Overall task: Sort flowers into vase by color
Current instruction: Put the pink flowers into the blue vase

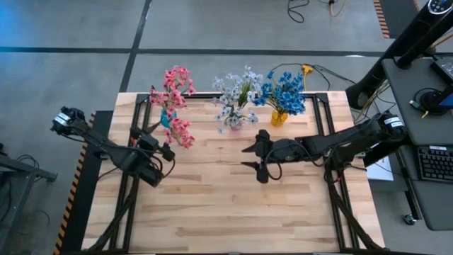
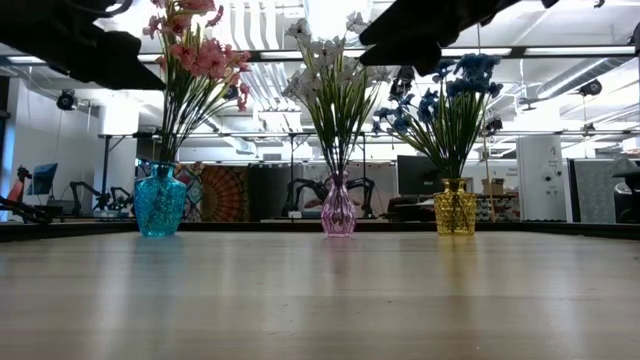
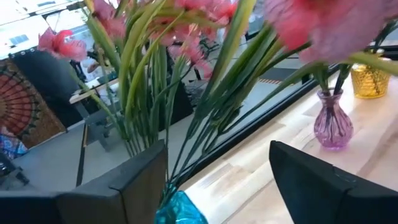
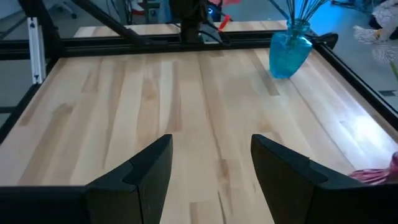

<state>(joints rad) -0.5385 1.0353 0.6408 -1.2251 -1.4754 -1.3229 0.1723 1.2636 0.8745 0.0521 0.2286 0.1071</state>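
High view: pink flowers (image 1: 175,99) in blue vase (image 2: 160,200), lavender-white flowers (image 1: 236,95) in pink vase (image 2: 338,207), blue flowers (image 1: 284,92) in yellow vase (image 2: 455,207) | desk (image 1: 226,198) bare of loose stems | left pincer (image 1: 167,150) spread beside pink stems, right pincer (image 1: 256,156) spread, empty | sorting looks finished.

Two matte black jointed arms over the bench (image 1: 233,198); left tool (image 3: 217,180) has broad, flat, angular black fingers; right tool (image 4: 211,171) matches; black cables trail along both arms.

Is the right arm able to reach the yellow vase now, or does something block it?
Probably yes: the right gripper hangs open near the yellow vase, with bare table between.
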